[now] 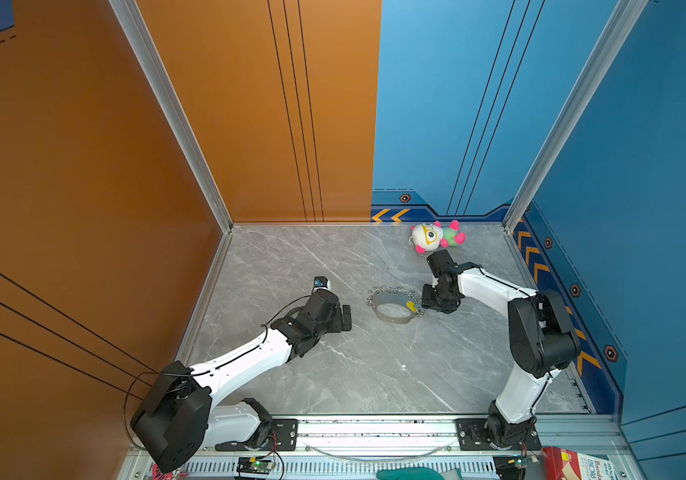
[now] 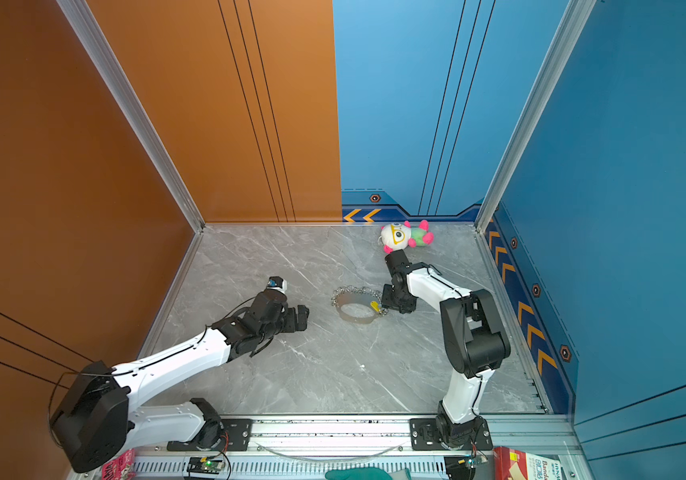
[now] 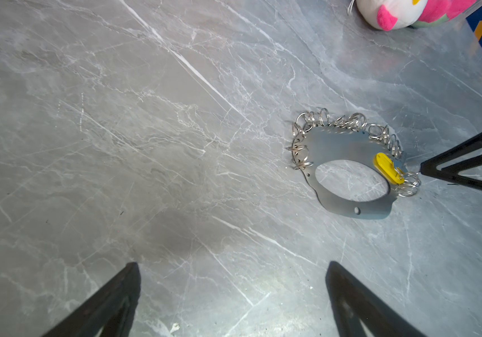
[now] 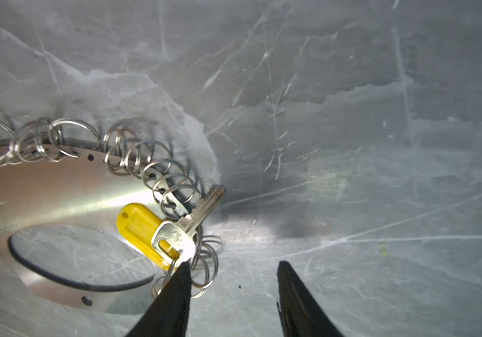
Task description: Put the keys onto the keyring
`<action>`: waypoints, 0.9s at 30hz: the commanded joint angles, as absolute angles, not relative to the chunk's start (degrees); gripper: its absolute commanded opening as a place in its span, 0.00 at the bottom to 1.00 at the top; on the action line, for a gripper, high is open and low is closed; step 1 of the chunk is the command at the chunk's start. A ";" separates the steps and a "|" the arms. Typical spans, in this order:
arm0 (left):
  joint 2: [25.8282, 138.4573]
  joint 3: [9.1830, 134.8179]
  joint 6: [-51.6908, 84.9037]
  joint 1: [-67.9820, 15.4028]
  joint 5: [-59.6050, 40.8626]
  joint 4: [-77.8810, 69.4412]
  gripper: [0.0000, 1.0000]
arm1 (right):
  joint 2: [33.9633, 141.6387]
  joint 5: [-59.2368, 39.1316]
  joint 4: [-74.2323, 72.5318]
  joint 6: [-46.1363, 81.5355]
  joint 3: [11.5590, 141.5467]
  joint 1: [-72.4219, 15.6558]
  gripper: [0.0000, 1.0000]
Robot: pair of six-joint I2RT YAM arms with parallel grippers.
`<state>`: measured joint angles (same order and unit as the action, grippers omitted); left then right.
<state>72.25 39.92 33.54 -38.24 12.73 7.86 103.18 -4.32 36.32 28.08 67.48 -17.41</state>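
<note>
Right tool (image 4: 233,264): nearest the right wrist camera. Its fingers stand partly spread with only bare tabletop (image 1: 333,374) between them, pinching nothing. One fingertip (image 4: 181,280) sits at the edge of the yellow key's metal head.
Yellow key (image 4: 172,233): lies on the side of the keyring that faces the tabletop's right edge. Its yellow head rests on the plate and its blade points outward across the wire rings (image 4: 175,189). Whether it is threaded onto one cannot be told.
Red-orange key: not visible in any view.
Keyring (image 4: 44,186): flat on the tabletop, right of the middle, between the two tools, with wire rings crowding its far rim.
Step in hand: probably taking hold of the yellow key.
Doing it well: the key sits beside the fingers, not between them. Shift the tool toward the keyring until the metal head is framed on both sides, then press together on the head alone.
Risk: the loose rings under that fingertip could get caught, dragging the plate.
Left tool (image 3: 233,264): spread wide and empty, well apart from the keyring toward the left edge. It is free to pin the plate.
Plush toy (image 1: 436,237): near the far right corner, clear of the work.
</note>
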 commanded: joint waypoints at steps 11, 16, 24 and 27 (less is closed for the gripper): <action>73.65 42.29 34.12 -39.20 15.19 10.24 0.99 | 102.04 -6.45 32.39 29.76 64.49 -19.60 0.43; 73.97 42.03 34.22 -39.33 15.53 10.28 0.98 | 103.03 -7.32 31.64 30.23 64.68 -19.87 0.40; 73.83 41.62 34.20 -39.46 15.97 10.28 0.98 | 103.50 -6.88 31.38 30.59 65.01 -21.08 0.31; 73.90 41.51 34.15 -39.51 16.11 10.28 0.98 | 103.78 -6.72 31.20 30.89 65.04 -21.26 0.28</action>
<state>73.76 41.32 33.98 -38.76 14.59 8.88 102.98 -6.48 31.77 30.02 64.75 -20.73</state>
